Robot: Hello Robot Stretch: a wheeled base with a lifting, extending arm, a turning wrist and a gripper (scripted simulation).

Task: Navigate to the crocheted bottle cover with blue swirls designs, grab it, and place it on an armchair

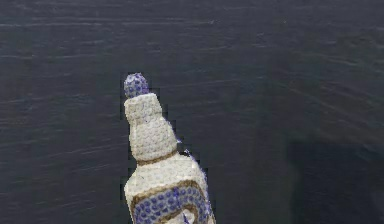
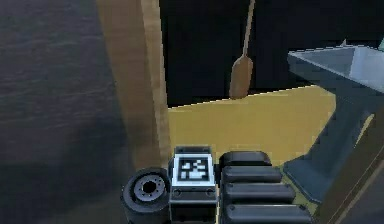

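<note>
Crocheted bottle cover (image 1: pixel 158 165) at forward view's lower middle: knobbly cream yarn, stepped tapering neck, rounded blue cap, blue swirls on wider body, base cut by bottom edge. Behind it, dark wood-grain surface (image 1: pixel 290 80).

Arm side view: dark ribbed arm (image 2: pixel 255 190) at bottom, white marker square (image 2: pixel 192 168) at its end, gripper (image 2: pixel 145 194) a round dark body left of it. Fingers not made out; cannot tell whether it holds anything. Tan wooden post (image 2: pixel 135 80) above, smooth yellow surface (image 2: pixel 250 125) beyond, grey angular form (image 2: pixel 340 70) at right.
</note>
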